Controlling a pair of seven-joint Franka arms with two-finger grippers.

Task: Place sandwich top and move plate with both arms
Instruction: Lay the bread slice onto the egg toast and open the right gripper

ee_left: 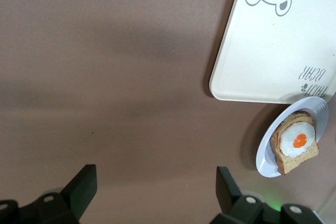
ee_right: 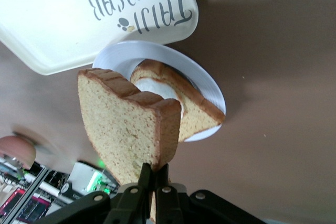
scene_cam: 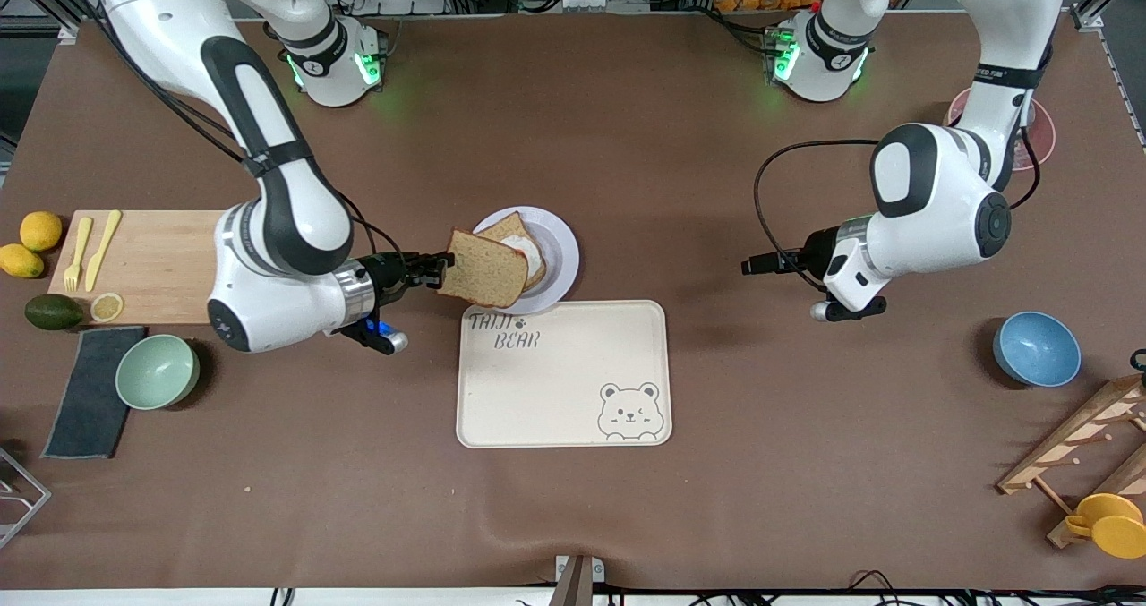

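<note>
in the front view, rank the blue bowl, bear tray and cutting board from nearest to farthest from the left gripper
From the left gripper, open over bare table:
1. bear tray, beside the plate.
2. blue bowl, at the left arm's end.
3. cutting board, at the right arm's end.

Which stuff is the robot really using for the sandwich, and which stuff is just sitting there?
Using:
sandwich top, held in the right gripper over the plate
egg bread on the plate
left gripper, open, waiting

Just sitting:
bear tray
bowls
lemons
cutting board
</note>
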